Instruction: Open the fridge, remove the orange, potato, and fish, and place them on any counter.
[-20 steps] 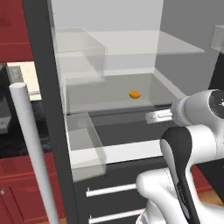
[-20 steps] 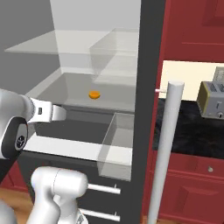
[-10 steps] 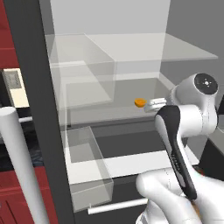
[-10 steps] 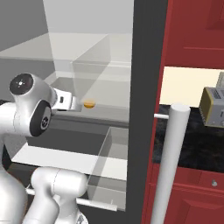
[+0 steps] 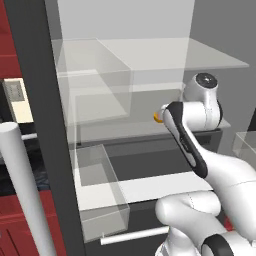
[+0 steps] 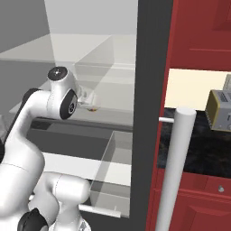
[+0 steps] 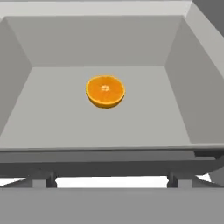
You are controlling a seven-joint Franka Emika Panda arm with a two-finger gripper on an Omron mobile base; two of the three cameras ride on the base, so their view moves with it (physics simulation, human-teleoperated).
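Right now the fridge (image 5: pixel 42 125) stands open, white interior and glass shelves exposed, its long white rod handle (image 5: pixel 22 190) near the left edge of the left base view and another rod handle (image 6: pixel 176 167) upright at the right of the right base view. Orange (image 7: pixel 105 91) is a cut half, flat face up, lying on the grey floor of a shelf compartment (image 7: pixel 52 113), roughly centred between the side walls, touching nothing else. In the left base view a sliver of orange (image 5: pixel 157 117) peeks out just left of the arm's wrist; in the right base view a small bit of it (image 6: pixel 93 108) shows just past the hand. Hand (image 6: pixel 88 100) is at the front edge of that shelf, pointed inward at the orange, near it but apart from it. Fingers spread fully wide, nothing held. Finger tips (image 7: pixel 51 178) appear as small dark stubs low in the hand view, both short of the shelf lip, fruit well beyond them.

Clear door bins low on the inner sides of the open fridge doors look bare. White drawer handle (image 5: pixel 132 235) lower down. Red cabinets (image 6: pixel 198 40) to the right of the fridge, a black worktop (image 6: pixel 203 153) with a toaster (image 6: pixel 221 110) on it. Potato and fish: cannot tell where they are.
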